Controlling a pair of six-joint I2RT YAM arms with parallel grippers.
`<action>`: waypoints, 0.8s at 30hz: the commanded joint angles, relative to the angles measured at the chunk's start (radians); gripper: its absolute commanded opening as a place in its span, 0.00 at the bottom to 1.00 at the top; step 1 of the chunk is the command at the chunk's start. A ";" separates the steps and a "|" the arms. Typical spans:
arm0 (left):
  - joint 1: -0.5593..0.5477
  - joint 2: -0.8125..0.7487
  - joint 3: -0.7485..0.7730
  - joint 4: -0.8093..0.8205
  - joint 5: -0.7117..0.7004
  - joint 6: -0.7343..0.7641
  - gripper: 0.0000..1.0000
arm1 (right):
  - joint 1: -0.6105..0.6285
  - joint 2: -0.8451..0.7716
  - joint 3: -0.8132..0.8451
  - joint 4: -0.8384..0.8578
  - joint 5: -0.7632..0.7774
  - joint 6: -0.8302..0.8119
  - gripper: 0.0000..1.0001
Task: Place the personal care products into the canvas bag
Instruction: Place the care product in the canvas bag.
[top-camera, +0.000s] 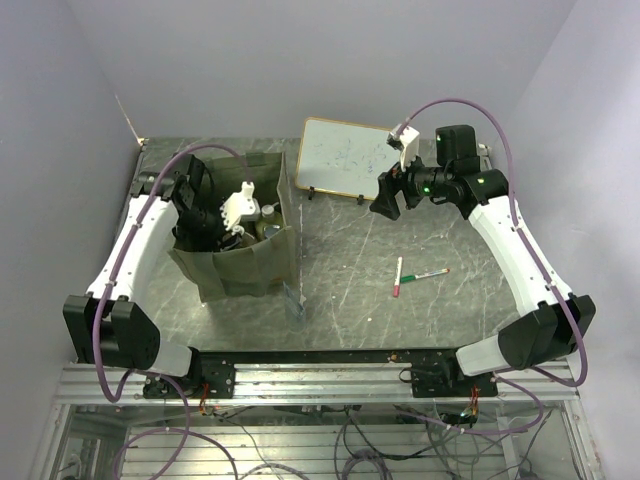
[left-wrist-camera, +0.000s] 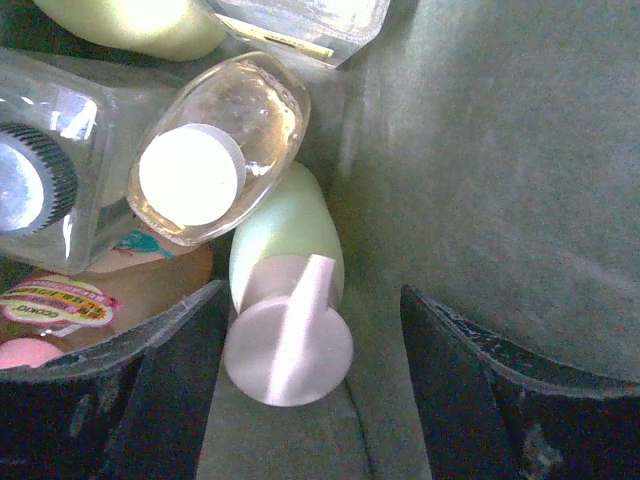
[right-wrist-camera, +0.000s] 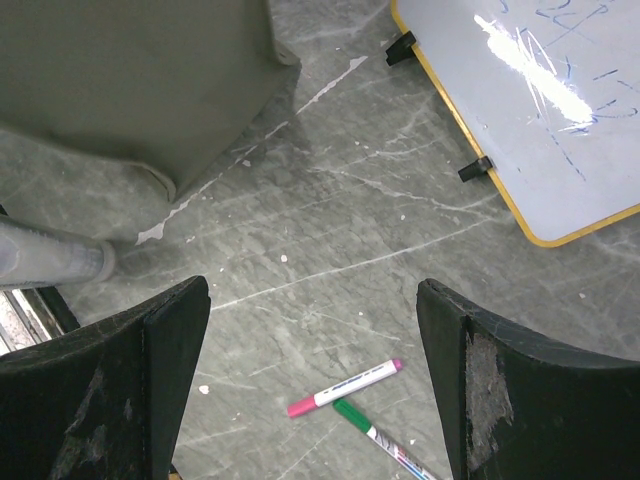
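The bag (top-camera: 262, 262) is olive green. Inside the bag:
- a pale green bottle (left-wrist-camera: 290, 235) with a peach pump (left-wrist-camera: 290, 345)
- a clear amber bottle (left-wrist-camera: 255, 110) with a white cap (left-wrist-camera: 190, 175)
- a clear bottle (left-wrist-camera: 70, 110) with a dark ribbed cap (left-wrist-camera: 30, 180)
- an orange bottle (left-wrist-camera: 150, 285) with a multicoloured label (left-wrist-camera: 55, 300)

Right of the bag:
- the table (top-camera: 350, 300) is grey with pale veins
- the whiteboard (top-camera: 345, 155) is white, yellow-framed, with blue marks
- a red-capped pen (top-camera: 398, 277) and a green-capped pen (top-camera: 430, 272), both white-bodied
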 joint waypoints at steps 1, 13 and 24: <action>-0.009 -0.039 0.050 -0.058 0.041 -0.029 0.80 | 0.006 -0.017 0.015 0.016 -0.001 -0.004 0.85; -0.007 -0.119 0.075 -0.057 0.024 -0.055 0.88 | 0.006 0.043 0.086 0.005 -0.011 0.007 0.85; -0.007 -0.130 0.214 -0.001 0.068 -0.124 0.93 | 0.012 0.082 0.103 -0.008 0.005 -0.002 0.85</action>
